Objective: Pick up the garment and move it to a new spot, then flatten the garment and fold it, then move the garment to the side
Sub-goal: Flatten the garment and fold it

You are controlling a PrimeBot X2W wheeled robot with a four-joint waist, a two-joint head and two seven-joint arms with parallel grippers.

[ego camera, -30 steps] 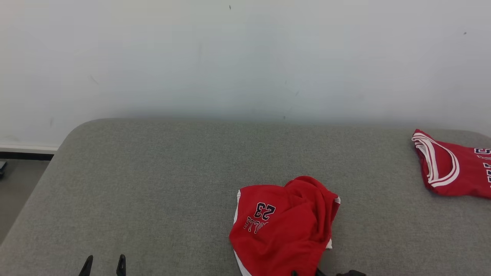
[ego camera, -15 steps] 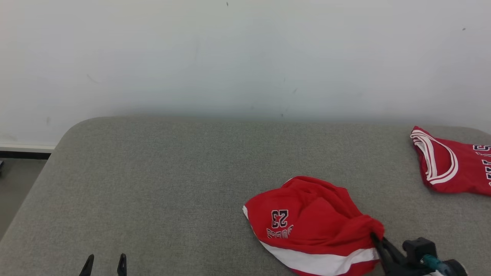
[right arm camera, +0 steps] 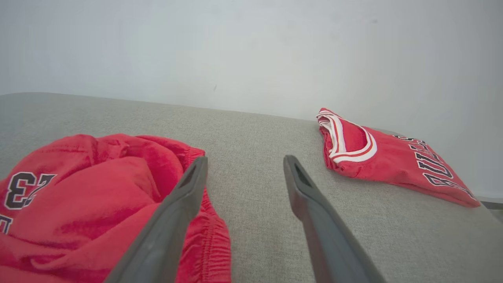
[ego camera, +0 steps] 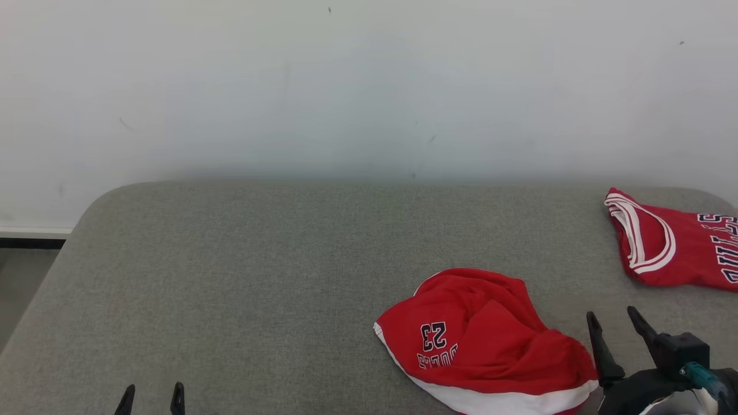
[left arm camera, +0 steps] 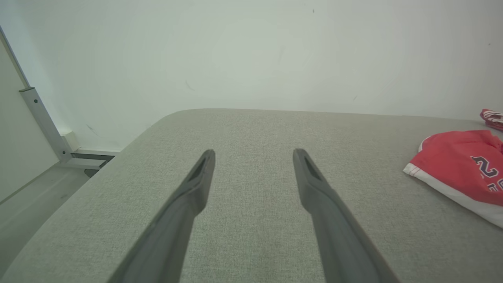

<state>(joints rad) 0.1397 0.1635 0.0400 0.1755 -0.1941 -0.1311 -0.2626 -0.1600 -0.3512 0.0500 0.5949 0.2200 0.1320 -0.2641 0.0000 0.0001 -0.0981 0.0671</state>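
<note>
The garment (ego camera: 478,340) is a pair of red shorts with a white band and the number 23, lying crumpled on the grey padded surface (ego camera: 259,259) at front right. My right gripper (ego camera: 610,314) stands open just right of the shorts' waistband, with nothing between its fingers. In the right wrist view the shorts (right arm camera: 90,188) lie under and left of the left finger, and the right gripper (right arm camera: 245,159) points over bare cushion. My left gripper (ego camera: 154,387) is open at the lower left, far from the shorts. The left wrist view has the left gripper (left arm camera: 254,151) open and the shorts (left arm camera: 459,169) at its right edge.
A folded red jersey (ego camera: 674,248) with white trim lies at the back right, also in the right wrist view as the jersey (right arm camera: 385,157). A white wall rises behind the cushion. The cushion's rounded left edge drops to the floor (ego camera: 17,288).
The right gripper, shut on the shorts' right edge half a second ago after dragging them right, has let go and now stands open beside them. The left gripper has stayed put.
</note>
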